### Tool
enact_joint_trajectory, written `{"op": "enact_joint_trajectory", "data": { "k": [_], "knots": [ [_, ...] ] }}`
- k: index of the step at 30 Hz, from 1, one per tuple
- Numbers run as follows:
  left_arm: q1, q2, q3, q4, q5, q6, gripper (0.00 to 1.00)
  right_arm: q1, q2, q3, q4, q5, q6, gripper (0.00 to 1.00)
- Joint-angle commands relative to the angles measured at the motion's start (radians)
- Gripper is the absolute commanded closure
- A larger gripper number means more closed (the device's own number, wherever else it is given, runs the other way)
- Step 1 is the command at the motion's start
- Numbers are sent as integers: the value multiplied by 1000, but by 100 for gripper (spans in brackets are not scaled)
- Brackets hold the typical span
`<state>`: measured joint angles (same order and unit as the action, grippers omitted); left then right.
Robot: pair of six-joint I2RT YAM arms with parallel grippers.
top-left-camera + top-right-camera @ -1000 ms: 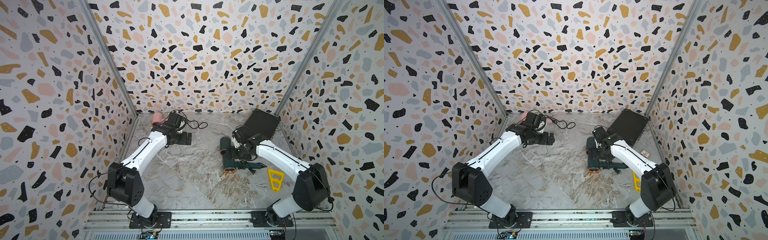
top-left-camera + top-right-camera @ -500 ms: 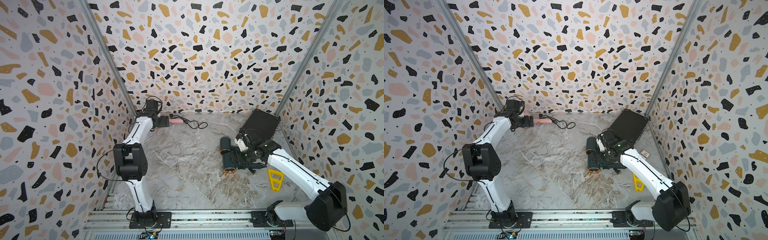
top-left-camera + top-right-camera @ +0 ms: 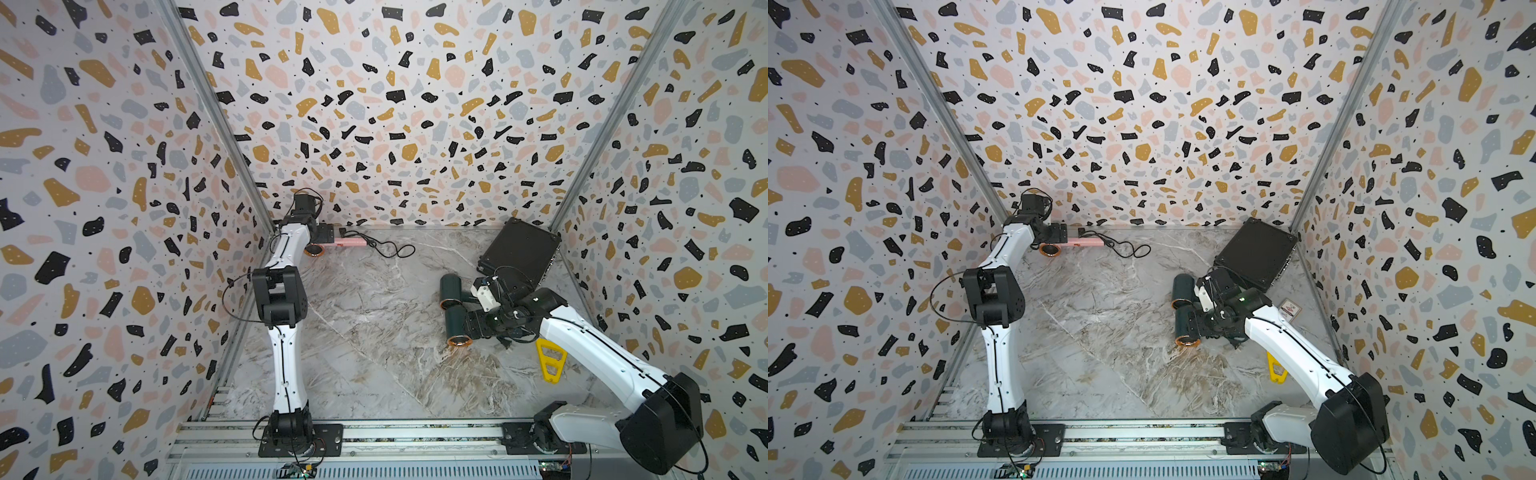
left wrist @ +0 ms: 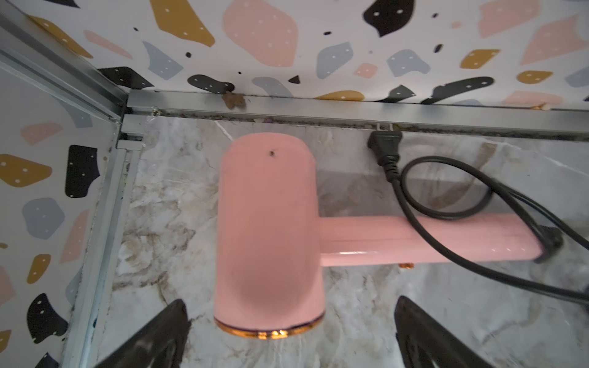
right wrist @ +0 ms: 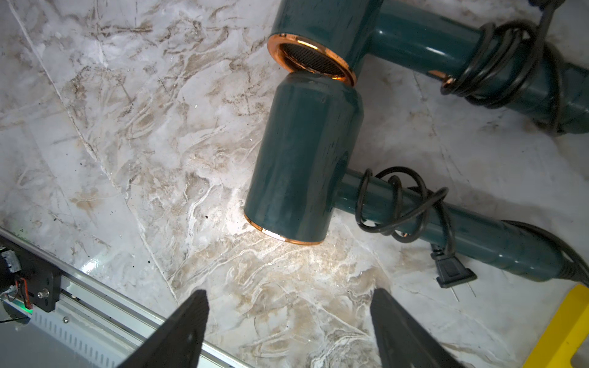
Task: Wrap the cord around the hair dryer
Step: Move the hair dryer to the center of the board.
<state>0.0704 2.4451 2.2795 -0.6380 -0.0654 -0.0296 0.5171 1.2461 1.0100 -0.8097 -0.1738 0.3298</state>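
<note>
Lab enclosure (terrazzo-print walls (image 3: 395,104))

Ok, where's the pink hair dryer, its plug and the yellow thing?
pink hair dryer (image 4: 267,229): left wrist view, on its fat barrel.
plug (image 4: 384,145): left wrist view, on its black body.
yellow thing (image 5: 561,328): right wrist view, on its flat face.

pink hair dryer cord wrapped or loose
Loose. The cord lies in an open loop over the pink hair dryer handle, its plug by the back rail; nothing coils around it.
</note>
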Motion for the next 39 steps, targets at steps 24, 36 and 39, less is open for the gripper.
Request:
{"op": "enact_joint_trajectory", "data": {
  "k": [24, 36, 39],
  "knots": [
    [31, 208, 181, -115, 199, -27, 15, -2, -56, -85, -35, 14, 20, 19],
    [31, 159, 89, -95, 190, -27, 33, -2, -40, -83, -30, 19, 18, 19],
    [31, 119, 44, -118, 181, -9, 38, -3, -43, -87, -28, 20, 17, 19]
  ]
}}
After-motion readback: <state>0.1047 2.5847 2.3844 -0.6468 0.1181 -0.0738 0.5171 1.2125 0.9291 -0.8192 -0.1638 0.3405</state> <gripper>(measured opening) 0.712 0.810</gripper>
